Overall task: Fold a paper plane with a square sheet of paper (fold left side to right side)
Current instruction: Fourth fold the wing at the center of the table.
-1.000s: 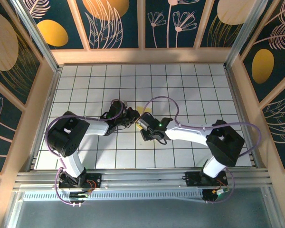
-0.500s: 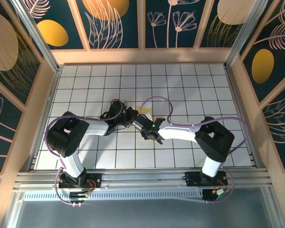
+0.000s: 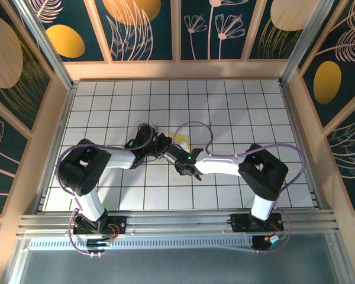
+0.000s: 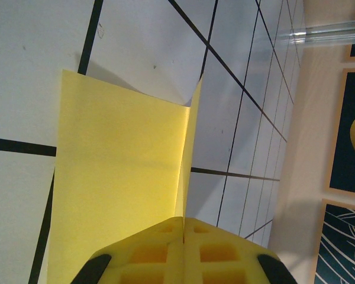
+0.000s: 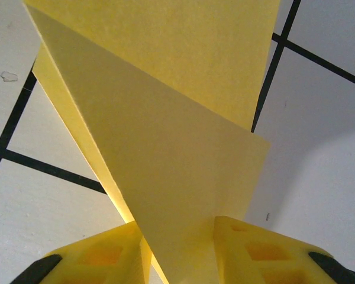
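The square sheet of paper (image 3: 181, 141) is yellow and partly folded, and it sits at the middle of the white grid table (image 3: 236, 106), mostly hidden under both grippers. My left gripper (image 3: 164, 144) is shut on the paper (image 4: 118, 177); in the left wrist view its yellow fingertips (image 4: 183, 222) pinch an upright edge of the sheet. My right gripper (image 3: 171, 152) meets it from the right. In the right wrist view a folded triangular flap of the paper (image 5: 165, 118) runs down between my right gripper's (image 5: 177, 236) fingers, which stand apart on either side of it.
A raised wooden frame (image 3: 183, 69) with dark painted panels walls the table on three sides. An aluminium rail (image 3: 177, 222) runs along the near edge by the arm bases. Purple cables (image 3: 195, 127) loop above the grippers.
My right arm has swung left and its gripper now sits against the left gripper over the paper, with its jaws narrower than before. The left arm has stayed put.
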Robot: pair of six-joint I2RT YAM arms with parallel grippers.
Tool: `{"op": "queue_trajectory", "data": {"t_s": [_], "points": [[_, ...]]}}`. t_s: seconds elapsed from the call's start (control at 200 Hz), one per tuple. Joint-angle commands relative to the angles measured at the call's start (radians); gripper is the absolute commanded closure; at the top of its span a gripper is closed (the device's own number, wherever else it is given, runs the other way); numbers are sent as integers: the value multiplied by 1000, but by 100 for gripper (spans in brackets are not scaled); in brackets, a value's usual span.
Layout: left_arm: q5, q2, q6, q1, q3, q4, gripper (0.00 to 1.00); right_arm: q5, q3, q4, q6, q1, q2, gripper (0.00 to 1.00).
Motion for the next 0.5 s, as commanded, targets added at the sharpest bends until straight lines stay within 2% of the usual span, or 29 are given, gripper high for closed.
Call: {"op": "queue_trajectory", "data": {"t_s": [0.0,0.29,0.495], "points": [[2,-2,-22,-4,24,-4,100,40,3,6,5,10,6,70],[-4,-2,-14,-5,27,-15,95,47,-9,4,11,13,5,81],[26,-36,61,18,39,-73,75,40,-9,0,10,10,2,99]]}}
